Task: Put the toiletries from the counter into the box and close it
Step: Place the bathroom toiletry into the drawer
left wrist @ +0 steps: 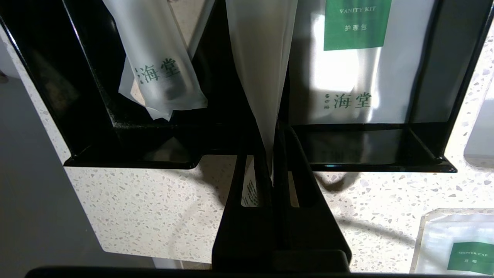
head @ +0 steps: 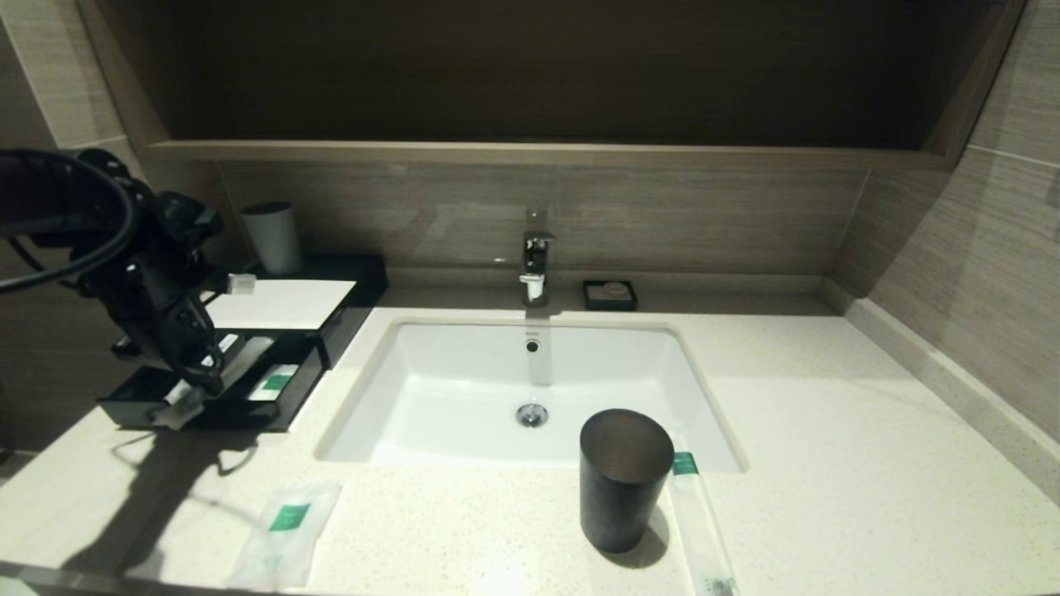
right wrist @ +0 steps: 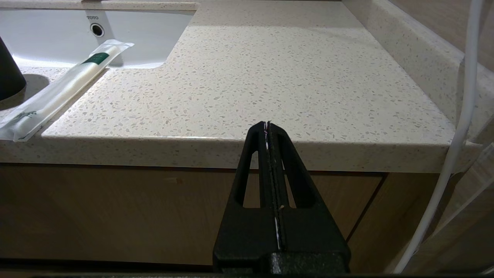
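Toiletries are lying in two places as I am looking through the head view: some are sitting in the open drawer of the box (head: 286,305) at the far left of the counter (head: 828,463), and two are lying on the stone near the front edge. A flat sachet with a green label (head: 286,530) is resting left of the sink (head: 464,406), and a long sachet (head: 700,521) is lying just right of the dark cup (head: 623,478), partly hidden behind it. My left gripper (head: 199,382) is hanging over the drawer's front, pinching a long translucent sachet (head: 184,404). A pale cup (head: 271,237) is standing on the back of the box, and a small soap dish (head: 610,295) is sitting beside the tap (head: 534,263).

Through the left wrist view I am seeing the left gripper (left wrist: 270,135) with its fingers pressed together on the held sachet (left wrist: 262,58), which is reaching out over the drawer's middle divider. One compartment is holding another narrow sachet (left wrist: 158,73); the other is holding the vanity kit packet (left wrist: 347,69). The shower cap sachet (left wrist: 459,243) is lying on the counter outside the drawer.

Through the right wrist view my right gripper (right wrist: 267,125) is sitting parked in front of the counter's edge, fingers fully together and holding nothing. The long sachet (right wrist: 65,87) is lying diagonally, one end overhanging the sink rim.
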